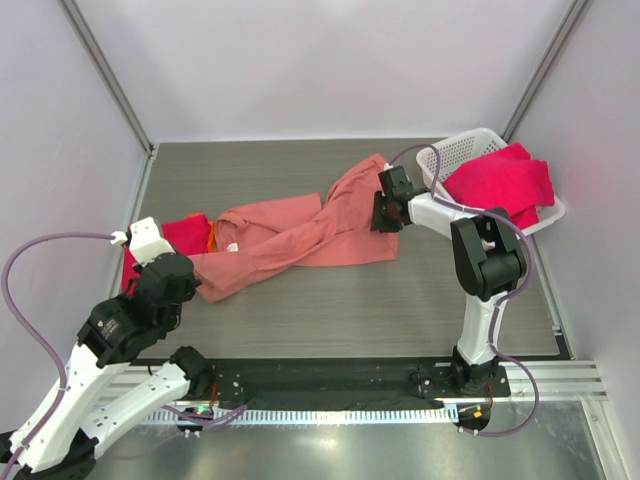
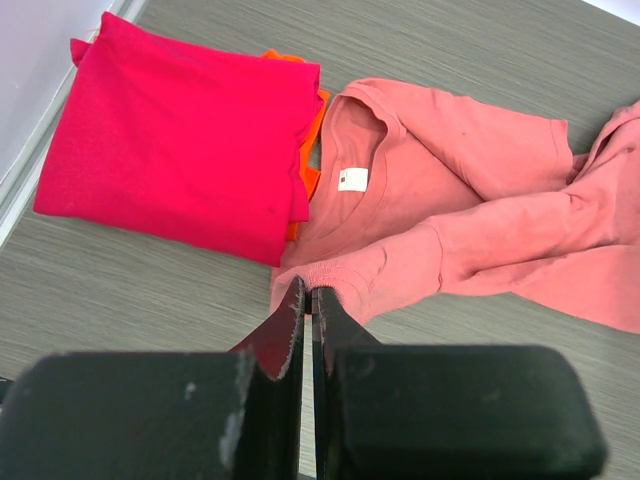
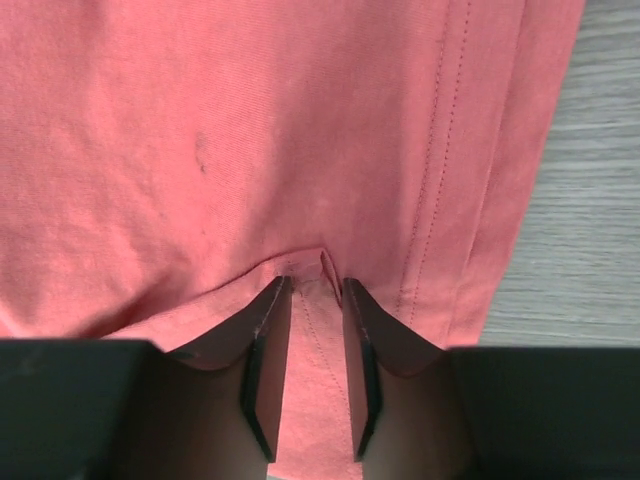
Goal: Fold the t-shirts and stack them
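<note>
A salmon-pink t-shirt [image 1: 290, 235] lies stretched and twisted across the table, its white neck label [image 2: 352, 179] facing up. My left gripper [image 2: 308, 295] is shut, its tips at the shirt's near sleeve cuff; the cuff is pinched between them and held up. My right gripper [image 3: 308, 285] presses down on the shirt's far end [image 3: 300, 120], open, with a small ridge of cloth between its fingertips. A folded crimson t-shirt [image 2: 180, 130] lies at the left, next to the pink collar. Another crimson t-shirt [image 1: 500, 180] fills the basket.
The white mesh basket [image 1: 455, 150] stands at the back right, close behind my right gripper [image 1: 385, 215]. An orange cloth [image 2: 310, 175] peeks out from under the folded crimson shirt. Grey walls close the table in on the left, back and right.
</note>
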